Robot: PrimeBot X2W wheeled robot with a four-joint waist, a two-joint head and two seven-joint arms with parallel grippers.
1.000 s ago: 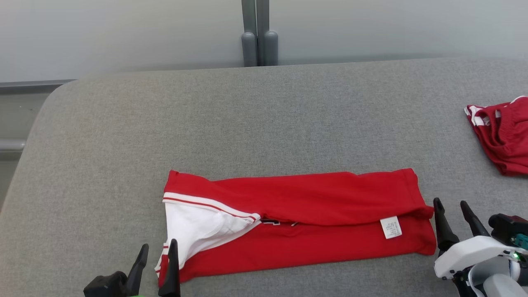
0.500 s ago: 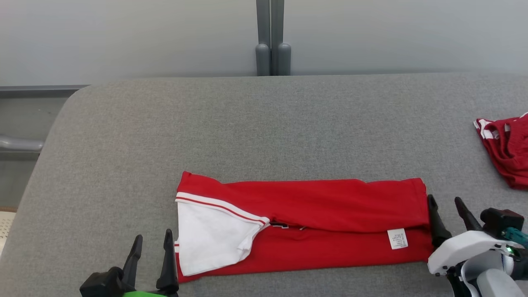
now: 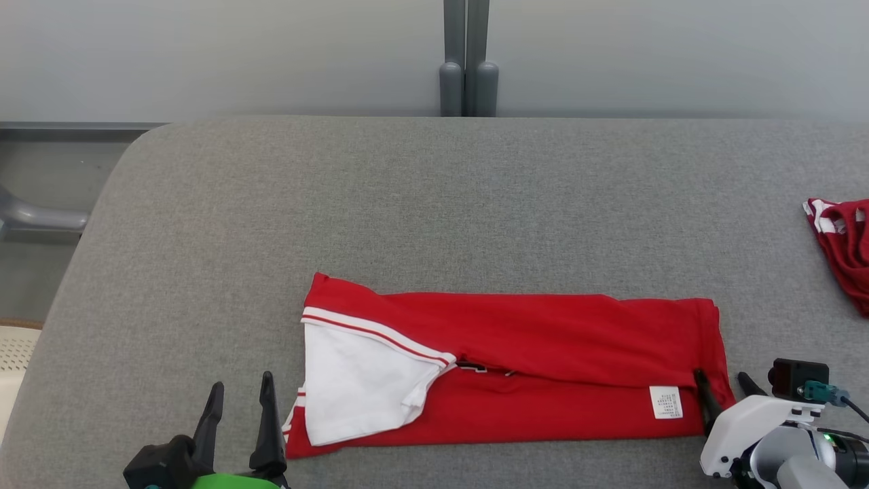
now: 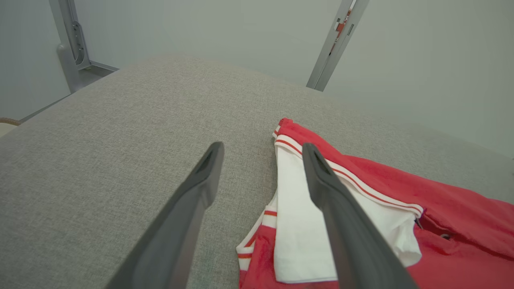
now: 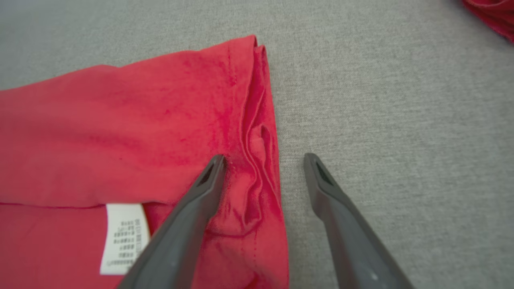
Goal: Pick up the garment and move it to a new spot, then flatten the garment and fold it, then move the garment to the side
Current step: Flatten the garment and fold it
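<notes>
Shirt [image 3: 516, 367] lay folded into 1 long red band on the grey table [image 3: 434, 204], near the front edge, roughly centre. White sleeve [image 3: 360, 387] was at its left end, white label [image 3: 665, 402] near its right end.

Left gripper [image 3: 242, 380]: fingers spread, gripping nothing, just beside the shirt's near-left corner.

Right gripper [image 3: 719, 374]: fingers spread, astride the shirt's right hem. In the right wrist view, 1 finger sat over the cloth and 1 over bare table. Contact with the cloth: couldn't tell.

A 2nd red garment [image 3: 845, 248] lay bunched at the table's far right, well apart.
</notes>
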